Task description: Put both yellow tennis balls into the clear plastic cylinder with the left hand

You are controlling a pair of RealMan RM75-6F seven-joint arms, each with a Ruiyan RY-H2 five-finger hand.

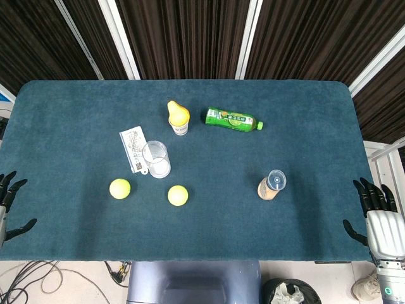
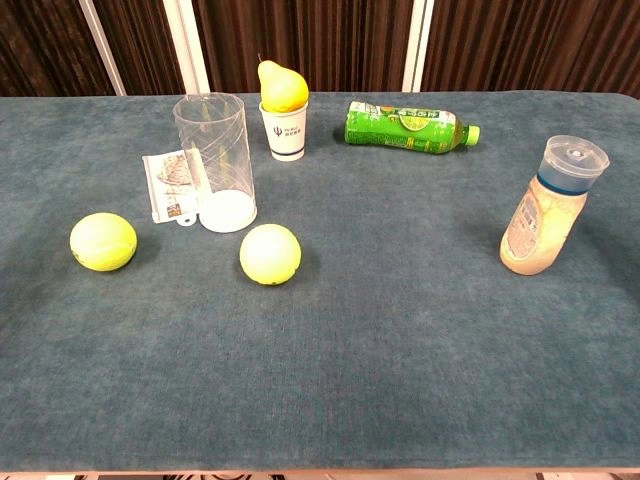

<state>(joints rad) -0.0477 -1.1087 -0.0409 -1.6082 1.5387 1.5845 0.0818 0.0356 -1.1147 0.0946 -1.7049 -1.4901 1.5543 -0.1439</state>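
1. My left hand [image 1: 11, 206] sits at the left table edge, head view only; fingers spread, holding nothing.
2. My right hand [image 1: 378, 215] sits at the right edge, also head view only; fingers fanned apart, empty. The chest view shows neither hand.
3. The clear plastic cylinder [image 1: 156, 159] stands upright left of table centre, mouth open. From the chest view its wall [image 2: 214, 160] is see-through with a whitish base; nothing inside.
4. One yellow tennis ball [image 1: 119, 188] lies on the blue-green table [image 1: 304, 126] nearer my left hand; the second tennis ball [image 1: 178, 195] lies just right of it. Both rest in front of the cylinder, apart from it and from each other.
5. A printed card [image 1: 133, 149] lies flat, touching the cylinder's left side.
6. Behind the cylinder: a white paper cup [image 2: 285, 133] with a yellow pear [image 2: 281, 87] in it; the head view hides most of the cup.
7. A green bottle [image 1: 231, 119] lies on its side right of the cup.
8. A beige bottle with a clear cap [image 2: 547, 207] stands upright on the right.
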